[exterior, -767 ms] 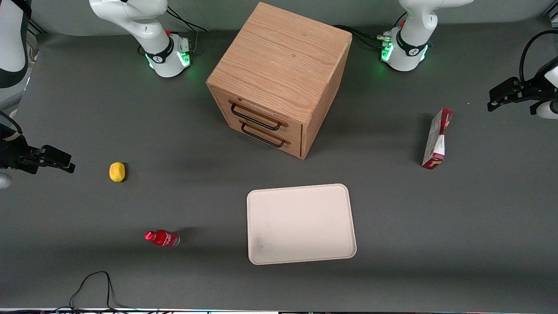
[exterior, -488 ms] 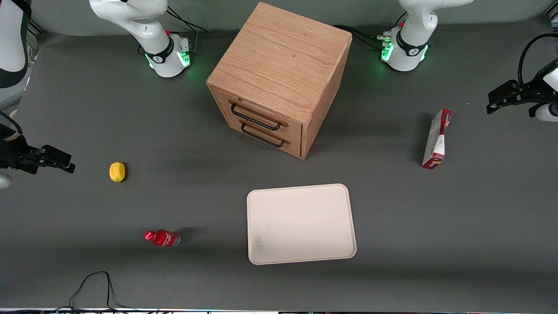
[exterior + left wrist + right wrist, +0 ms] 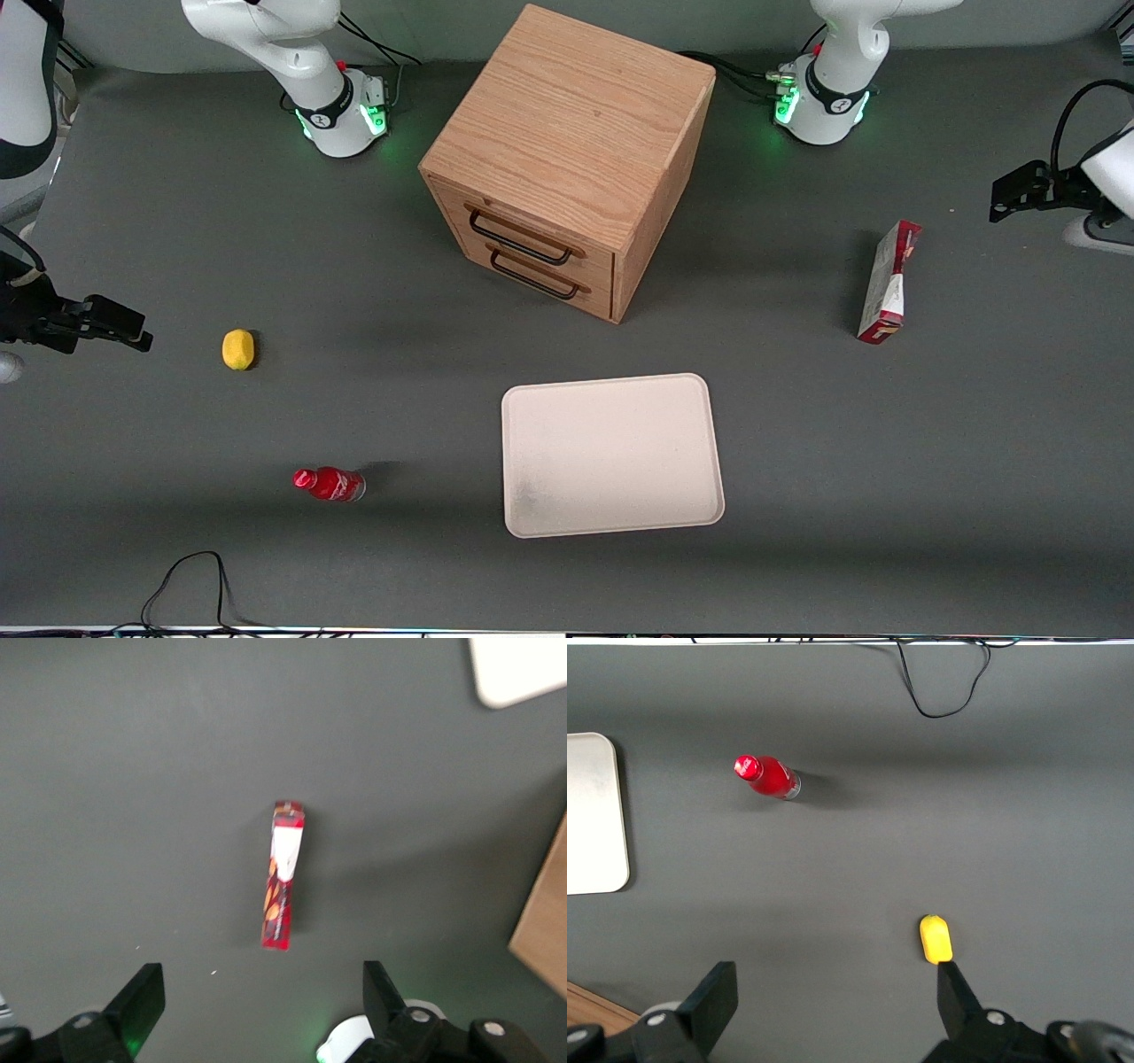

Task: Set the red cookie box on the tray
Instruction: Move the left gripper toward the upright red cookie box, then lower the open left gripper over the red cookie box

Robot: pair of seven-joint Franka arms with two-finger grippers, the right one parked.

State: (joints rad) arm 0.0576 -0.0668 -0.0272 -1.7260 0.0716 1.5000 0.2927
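The red cookie box (image 3: 889,282) stands on its thin long edge on the grey table, toward the working arm's end; the left wrist view shows its red-and-white top edge (image 3: 283,875) from above. The cream-white tray (image 3: 611,454) lies empty, nearer the front camera than the drawer cabinet, and one of its corners (image 3: 518,669) shows in the left wrist view. My left gripper (image 3: 1008,190) hovers high above the table beside the box, closer to the table's end. The gripper (image 3: 263,990) is open, with only bare table between its fingers.
A wooden two-drawer cabinet (image 3: 567,159) stands mid-table, farther from the front camera than the tray. A yellow lemon (image 3: 237,348) and a small red bottle (image 3: 330,484) lie toward the parked arm's end. A black cable (image 3: 190,580) loops at the front edge.
My left gripper has shifted slightly away from the front camera and tilted at the wrist. The cookie box, tray and other things have not moved.
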